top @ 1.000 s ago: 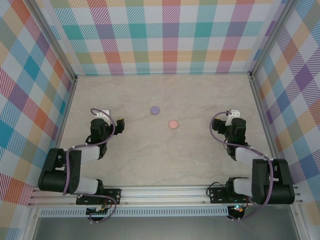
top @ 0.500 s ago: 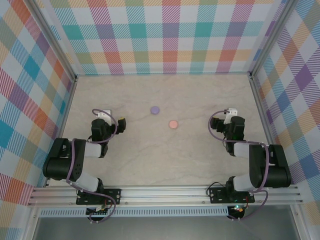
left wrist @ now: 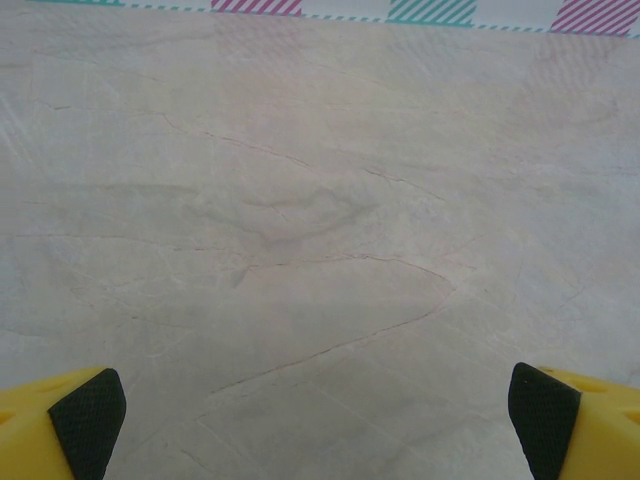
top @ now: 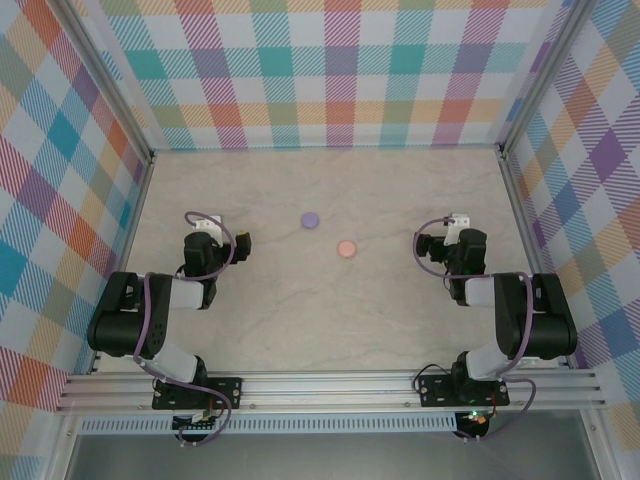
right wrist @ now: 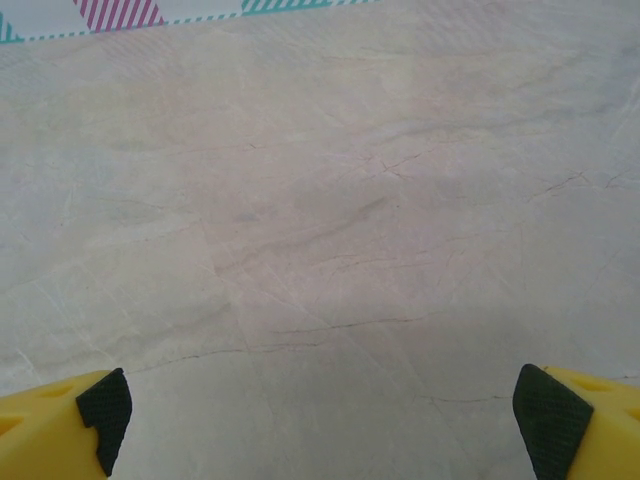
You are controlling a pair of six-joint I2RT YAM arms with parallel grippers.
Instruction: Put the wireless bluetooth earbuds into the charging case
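Two small round discs lie mid-table, one purple and one pink; they look like shut charging cases. The earbuds are out of view. My left gripper sits low at the table's left, well left of the purple disc, and is open. In the left wrist view its yellow, black-padded fingertips stand wide apart over bare tabletop around the left gripper. My right gripper sits at the right, apart from the pink disc, and is open, with only tabletop between the right gripper's jaws.
The marbled table is boxed in by plaid walls on the left, back and right. An aluminium rail with both arm bases runs along the near edge.
Both arms have moved only a little, elbows shifting away from the base rail. The right gripper's jaws have spread wider. The discs have not moved.
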